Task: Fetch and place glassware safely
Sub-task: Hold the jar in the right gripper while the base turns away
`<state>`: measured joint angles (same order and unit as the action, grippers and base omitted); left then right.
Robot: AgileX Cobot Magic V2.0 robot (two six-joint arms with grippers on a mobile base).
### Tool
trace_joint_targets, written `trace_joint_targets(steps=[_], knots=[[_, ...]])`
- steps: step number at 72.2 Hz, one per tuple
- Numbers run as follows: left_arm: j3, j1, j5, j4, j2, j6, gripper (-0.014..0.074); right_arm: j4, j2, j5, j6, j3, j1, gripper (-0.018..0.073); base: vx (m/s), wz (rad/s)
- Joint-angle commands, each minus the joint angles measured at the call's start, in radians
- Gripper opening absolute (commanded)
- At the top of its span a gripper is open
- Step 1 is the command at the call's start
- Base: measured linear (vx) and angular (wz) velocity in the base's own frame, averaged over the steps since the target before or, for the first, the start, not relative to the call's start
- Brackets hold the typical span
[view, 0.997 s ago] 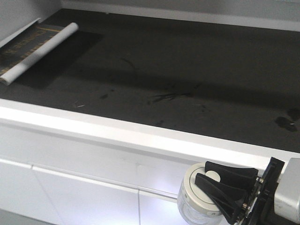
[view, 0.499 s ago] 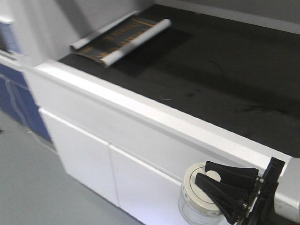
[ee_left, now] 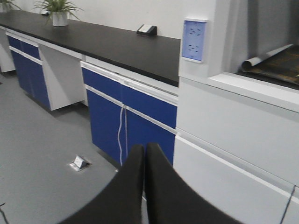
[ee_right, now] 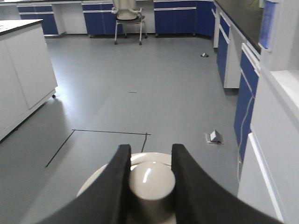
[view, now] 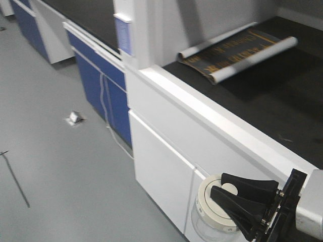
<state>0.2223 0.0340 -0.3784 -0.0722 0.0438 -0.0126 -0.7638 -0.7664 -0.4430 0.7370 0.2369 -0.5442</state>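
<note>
The glassware (view: 209,219), a squat clear jar with a cream-white lid, hangs in the air at the lower right of the front view. My right gripper (view: 220,188) is shut on the lid's central knob (ee_right: 151,180), whose round top shows between the two black fingers (ee_right: 119,172) in the right wrist view. The jar's glass body is hidden below the lid there. My left gripper (ee_left: 144,148) is shut with nothing in it; its tips touch, pointing at the blue cabinets.
A white cabinet (view: 166,166) with a black worktop (view: 282,96) stands right beside the jar; a half-rolled poster (view: 237,53) lies on it. Blue cabinets (view: 101,85) run along the left. A small floor socket (view: 74,118) and a chair (ee_right: 127,16) are on the grey floor.
The whole view has swung left: the black worktop has slid right and away, and blue cabinets and open floor have come into sight. The jar stays held the same way.
</note>
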Motion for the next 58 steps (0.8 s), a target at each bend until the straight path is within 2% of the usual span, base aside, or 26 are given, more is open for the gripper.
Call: trace_joint_targets(steps=[1,58], knots=[[0.023,0.001,0.071,-0.009,0.012,-0.006,-0.0007,0.021,0.002,-0.084,-0.006,0.033,0.002,-0.0001,0.13,0.49],[0.023,0.001,0.071,-0.009,0.012,-0.006,-0.0007,0.021,0.002,-0.084,-0.006,0.033,0.002,-0.0001,0.1,0.49]])
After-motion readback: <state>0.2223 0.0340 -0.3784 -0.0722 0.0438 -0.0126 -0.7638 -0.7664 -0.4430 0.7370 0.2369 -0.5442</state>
